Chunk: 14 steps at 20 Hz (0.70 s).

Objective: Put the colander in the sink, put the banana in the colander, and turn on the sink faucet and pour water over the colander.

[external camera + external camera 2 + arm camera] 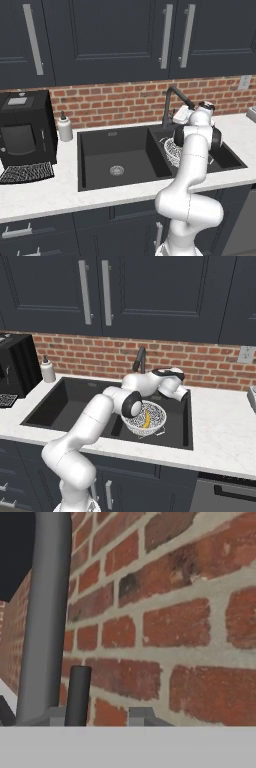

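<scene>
Up behind the sink, the gripper hung close to the brick wall with its jaws standing open, holding nothing that I could see. One grey finger showed plainly at the bottom of the hand view; the other stood just beside the sink faucet, whose thick grey stem rose right next to it, and I could not tell whether they touched. A short dark lever stood beside that stem.

One colander sat in the narrower of the sink's two basins, with one banana lying inside it. The wide basin held one round silver drain. The faucet's spout arched over the divide between the basins, behind the colander.

On the white counter, left of the sink, stood one white soap dispenser, and further left one black coffee machine with a mesh tray at its foot. Above the sink hung dark cabinets with three long silver handles in the left base view. One wall outlet sat in the brick, right of the sink.
</scene>
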Tool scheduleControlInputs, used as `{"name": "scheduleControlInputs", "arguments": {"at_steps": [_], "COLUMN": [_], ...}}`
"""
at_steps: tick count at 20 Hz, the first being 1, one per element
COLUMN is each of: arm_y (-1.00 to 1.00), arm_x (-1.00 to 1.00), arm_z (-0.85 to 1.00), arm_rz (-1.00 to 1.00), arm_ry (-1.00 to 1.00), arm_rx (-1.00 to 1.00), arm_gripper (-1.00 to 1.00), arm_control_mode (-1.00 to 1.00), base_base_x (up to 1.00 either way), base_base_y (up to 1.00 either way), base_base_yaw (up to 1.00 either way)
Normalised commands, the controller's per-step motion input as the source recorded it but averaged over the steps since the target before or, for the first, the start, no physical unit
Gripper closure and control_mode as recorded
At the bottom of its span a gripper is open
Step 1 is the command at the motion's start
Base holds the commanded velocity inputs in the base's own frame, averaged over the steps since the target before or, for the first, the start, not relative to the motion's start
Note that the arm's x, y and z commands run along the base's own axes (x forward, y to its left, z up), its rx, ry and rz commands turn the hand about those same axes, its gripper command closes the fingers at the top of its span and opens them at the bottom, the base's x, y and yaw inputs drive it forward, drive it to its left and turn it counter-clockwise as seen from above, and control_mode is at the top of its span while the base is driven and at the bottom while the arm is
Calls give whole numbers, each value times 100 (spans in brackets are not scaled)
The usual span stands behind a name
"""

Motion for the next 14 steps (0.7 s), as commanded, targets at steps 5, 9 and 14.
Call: {"name": "scheduleControlInputs", "arguments": {"at_steps": [5, 9, 14], "arm_y": [-46, -44, -45], "arm_x": [0, 0, 0], "arm_z": [0, 0, 0], "arm_rz": [-1, -3, -5], "arm_ry": [0, 0, 2], "arm_rx": [0, 0, 0], "arm_gripper": [100, 100, 100], "arm_control_mode": [-100, -100, -100], "base_base_x": [0, 0, 0], "base_base_y": [0, 0, 0], "base_base_yaw": [0, 0, 0]}}
